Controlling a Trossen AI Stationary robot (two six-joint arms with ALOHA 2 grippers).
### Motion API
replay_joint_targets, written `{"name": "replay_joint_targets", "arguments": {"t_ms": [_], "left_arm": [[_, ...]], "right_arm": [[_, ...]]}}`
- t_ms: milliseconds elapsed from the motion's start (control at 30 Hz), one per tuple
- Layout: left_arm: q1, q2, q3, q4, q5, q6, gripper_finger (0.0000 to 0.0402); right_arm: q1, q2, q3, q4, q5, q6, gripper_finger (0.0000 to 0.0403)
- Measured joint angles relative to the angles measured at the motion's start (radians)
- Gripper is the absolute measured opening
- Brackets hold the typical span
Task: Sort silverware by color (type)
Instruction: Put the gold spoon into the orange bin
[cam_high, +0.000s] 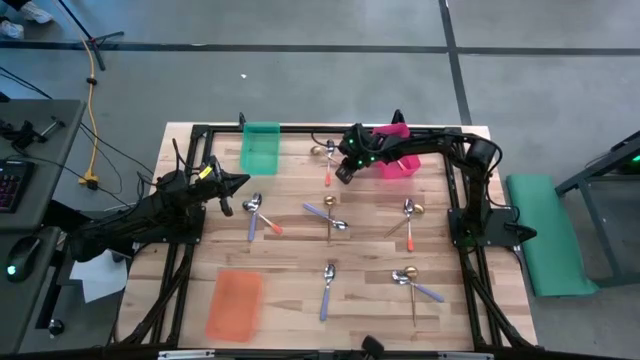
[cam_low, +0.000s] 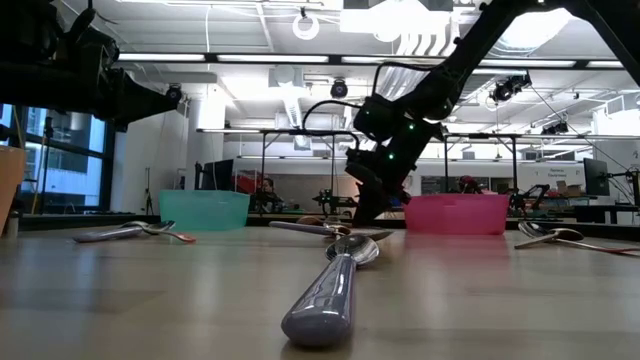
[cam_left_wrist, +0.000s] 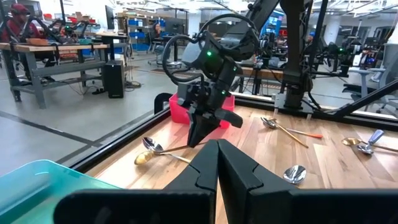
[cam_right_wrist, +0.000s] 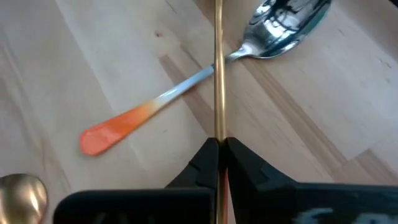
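One gold spoon (cam_right_wrist: 219, 68) is pinched between the fingers of the right gripper (cam_right_wrist: 219, 144), its slim handle running straight out ahead of the fingertips; its bowl is cut off from the right wrist view, but in the high view it shows to the left of the gripper. Under that handle, crossing it at a slant, an orange-handled spoon (cam_right_wrist: 186, 87) lies flat on the desk (cam_right_wrist: 74, 56), its silver bowl to one side of the fingers and its orange tip to the other. Another gold bowl (cam_right_wrist: 22, 194) shows only in part, close beside the gripper. The pink bin (cam_high: 398, 160) stands just beside the right gripper, on the far part of the desk. The remaining spoons (cam_high: 328, 218) lie scattered nearer the front edge, their handles pointing various ways; from above, their handle colours are easy to make out. The left gripper (cam_left_wrist: 217, 163), fingers pressed together and holding nothing, hangs above the desk's left edge near the green bin (cam_high: 261, 147).
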Motion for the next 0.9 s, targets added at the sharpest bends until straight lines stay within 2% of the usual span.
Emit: {"name": "replay_joint_targets", "arguments": {"t_ms": [200, 367, 567, 900], "left_arm": [[0.000, 0.000, 0.000, 0.000, -0.001, 0.001, 0.0000], [0.000, 0.000, 0.000, 0.000, -0.001, 0.017, 0.0000], [0.000, 0.012, 0.000, 0.001, -0.002, 0.016, 0.0000], [-0.006, 0.081, 0.000, 0.002, 0.025, -0.023, 0.0001]], "right_arm": [[0.041, -0.009, 0.000, 0.029, 0.000, 0.011, 0.0000], [0.114, -0.073, 0.000, 0.039, 0.000, 0.015, 0.0000], [0.282, -0.148, 0.005, 0.035, 0.000, -0.033, 0.0000], [0.572, -0.140, 0.148, -0.001, 0.064, -0.105, 0.0000]]}}
